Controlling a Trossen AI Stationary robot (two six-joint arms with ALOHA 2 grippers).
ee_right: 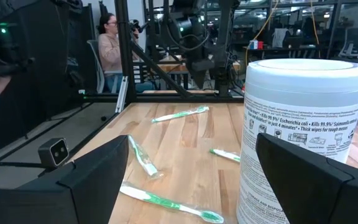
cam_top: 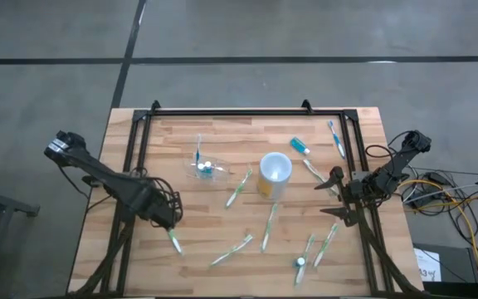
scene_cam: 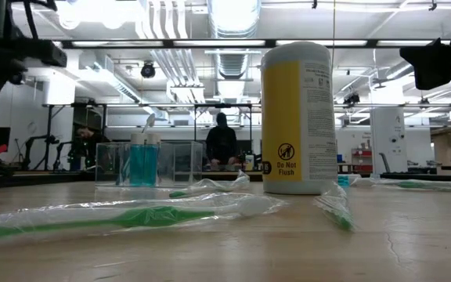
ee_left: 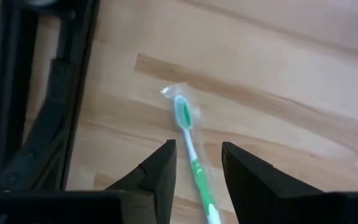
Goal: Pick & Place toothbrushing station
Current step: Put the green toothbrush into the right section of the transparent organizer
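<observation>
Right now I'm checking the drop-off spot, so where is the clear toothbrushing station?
In the high view the toothbrushing station stands left of the table's centre, just left of the wipes tub, with a wrapped toothbrush lying between them.

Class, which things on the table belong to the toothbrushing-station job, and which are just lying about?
Job: clear holder; wrapped toothbrushes; left tool, over a green brush.
Lying about: wipes tub; right tool, waiting near the right edge.
</observation>
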